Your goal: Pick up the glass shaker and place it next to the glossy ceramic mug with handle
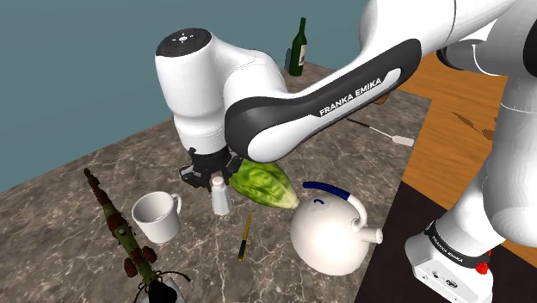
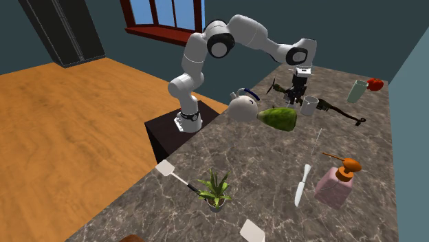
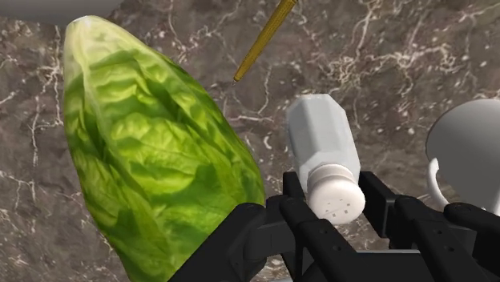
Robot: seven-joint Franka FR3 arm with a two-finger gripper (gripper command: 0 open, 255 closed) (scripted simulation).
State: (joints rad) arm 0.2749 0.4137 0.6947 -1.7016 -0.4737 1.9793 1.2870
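Dark marbled counter [image 1: 69, 207] below a teal wall. Saw, at the shoulder view's far left, a skewer [image 1: 120, 228] of dark chunks lying flat on the stone. Found the white mug [image 1: 157, 215] just right of it, upright, handle turned toward the shaker [image 1: 221, 198]. Noted the shaker standing upright near the mug but apart from it, white cap up, base seemingly on the counter. Caught the black gripper [image 1: 214, 176] directly above it, reaching down over the cap. Checked the wrist view: fingers [image 3: 294, 204] clamped on the perforated white cap from both sides, with the pale faceted body reaching away past the tips toward the counter. Spotted a thin yellow stick [image 1: 245, 237] lying a little right of the shaker, toward the near edge. Saw a green lettuce [image 1: 268, 185] close beside the shaker on that same side; could not tell whether touching. Picked out a green bottle [image 1: 299, 47] standing at the back of the counter. Made out a white kettle [image 1: 331, 241] with a blue handle further right, then a spatula [image 1: 387, 133] near the counter's right edge.
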